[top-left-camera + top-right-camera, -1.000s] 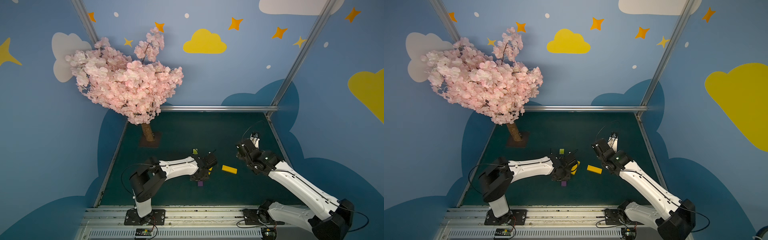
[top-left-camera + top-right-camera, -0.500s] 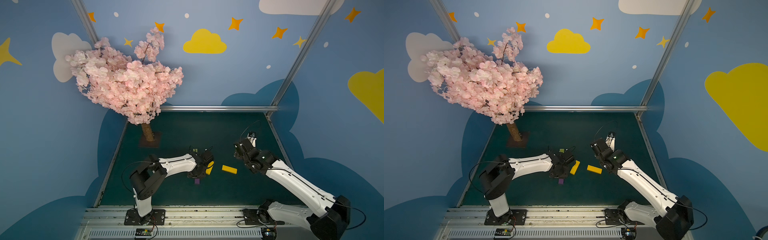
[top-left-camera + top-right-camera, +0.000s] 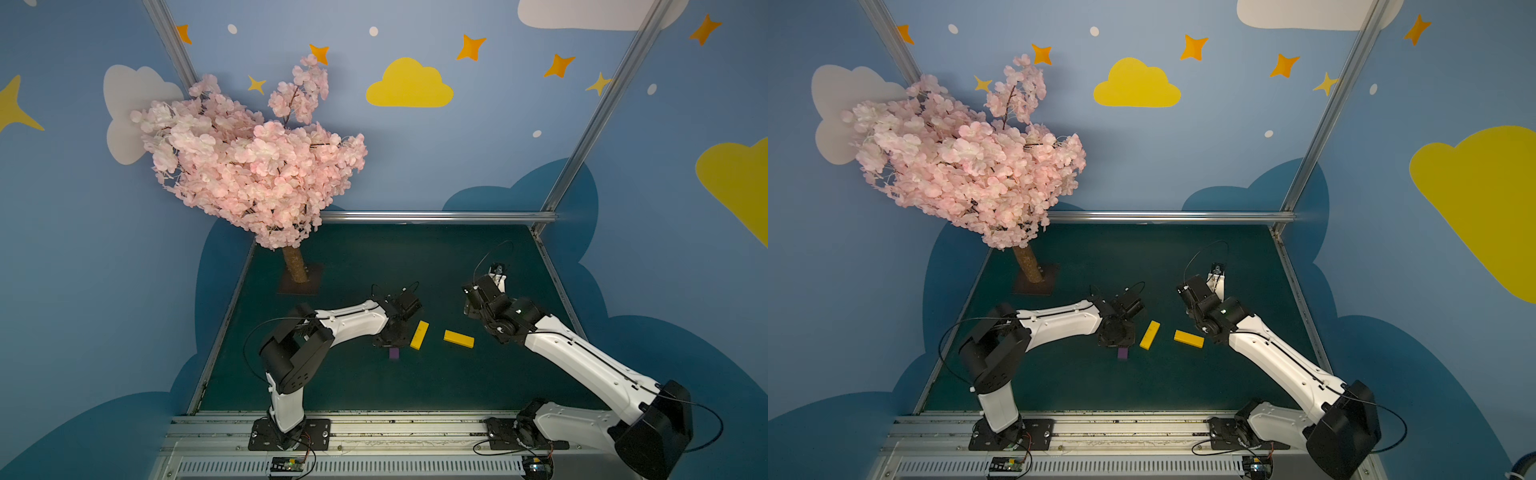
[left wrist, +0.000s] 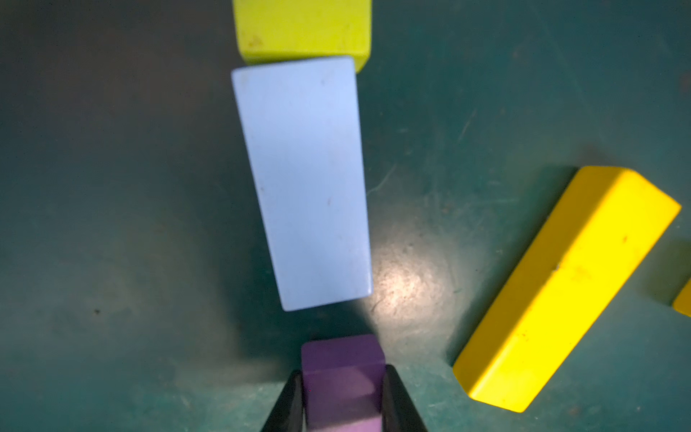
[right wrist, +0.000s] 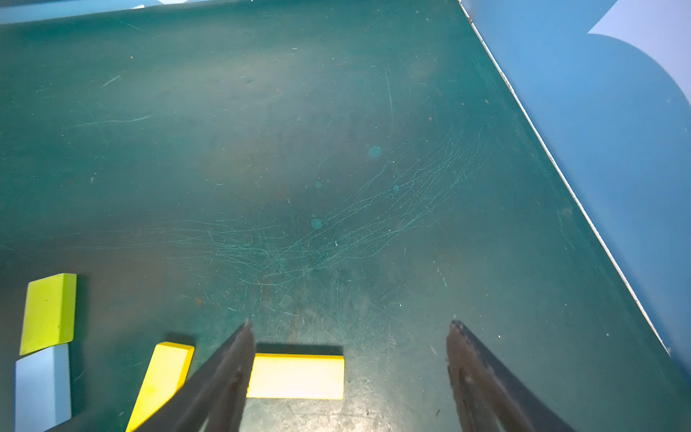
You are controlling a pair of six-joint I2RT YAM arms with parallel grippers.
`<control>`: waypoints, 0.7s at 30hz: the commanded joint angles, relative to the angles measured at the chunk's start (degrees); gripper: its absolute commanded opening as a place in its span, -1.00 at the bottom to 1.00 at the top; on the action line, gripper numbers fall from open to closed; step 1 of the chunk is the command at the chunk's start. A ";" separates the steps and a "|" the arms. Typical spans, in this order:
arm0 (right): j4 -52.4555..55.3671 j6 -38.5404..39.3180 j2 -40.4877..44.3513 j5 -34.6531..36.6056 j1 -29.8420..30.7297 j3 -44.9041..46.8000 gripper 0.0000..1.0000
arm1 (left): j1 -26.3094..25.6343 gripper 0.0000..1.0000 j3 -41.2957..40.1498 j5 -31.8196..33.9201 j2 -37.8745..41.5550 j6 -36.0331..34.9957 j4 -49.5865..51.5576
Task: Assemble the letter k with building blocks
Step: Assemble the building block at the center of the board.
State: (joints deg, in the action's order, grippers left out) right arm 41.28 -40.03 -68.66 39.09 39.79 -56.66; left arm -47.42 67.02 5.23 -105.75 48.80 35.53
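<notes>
Inspected: scratched dark-green tabletop [image 3: 374,257] inside blue walls painted with clouds and stars, with a pink artificial blossom tree [image 3: 249,166] at the far left corner. Found the letter k [image 5: 45,355] unfinished near the table's middle. Noted a flat lime-green rectangular block [image 4: 303,30] set end to end against a flat light-blue rectangular block [image 4: 306,187]. Recorded a small purple block [image 4: 342,351] in line with them on the robot's side, a narrow gap short of the light-blue one, pinched by the closed left gripper [image 4: 342,374]. Logged one long yellow block [image 4: 561,284] lying diagonally beside the stem without touching it. Logged a second long yellow block [image 5: 295,376] lying flat and apart from it. Observed the right gripper [image 5: 349,325] above the table with jaws spread wide, gripping nothing.
</notes>
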 commanded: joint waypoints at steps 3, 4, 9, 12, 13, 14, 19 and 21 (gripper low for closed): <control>-0.58 0.48 -0.76 -0.21 -0.06 -1.60 0.61 | 1.14 -0.52 -1.58 1.35 -4.20 -0.81 -0.09; -0.66 0.48 -0.86 -0.27 -0.06 -1.69 0.61 | 1.27 -0.52 -1.69 1.36 -4.17 -0.89 -0.17; -0.94 0.58 -1.36 -0.78 0.02 -1.91 0.61 | 1.97 -0.52 -1.42 1.68 -5.20 -1.42 -0.37; -1.12 0.66 -1.47 -0.79 0.11 -2.00 0.61 | 2.53 -0.52 -1.03 1.71 -6.17 -1.69 -0.33; -1.00 0.66 -1.56 -0.82 0.11 -2.06 0.61 | 2.59 -0.52 -1.02 1.62 -6.29 -1.69 -0.45; -1.02 0.66 -1.47 -0.81 0.09 -2.22 0.61 | 2.72 -0.52 -0.90 1.70 -6.34 -1.71 -0.38; -1.35 1.01 -1.51 -0.72 0.11 -2.37 0.61 | 3.88 -0.52 -0.67 1.97 -6.29 -2.11 -0.26; -1.37 1.14 -1.68 -0.69 0.11 -2.51 0.61 | 4.32 -0.52 -0.40 2.10 -6.34 -2.47 -0.06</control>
State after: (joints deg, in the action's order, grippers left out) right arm 40.45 -39.55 -69.91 38.26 39.79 -57.08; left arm -45.25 68.47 1.39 -106.94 46.87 37.12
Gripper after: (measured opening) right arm 0.803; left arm 0.307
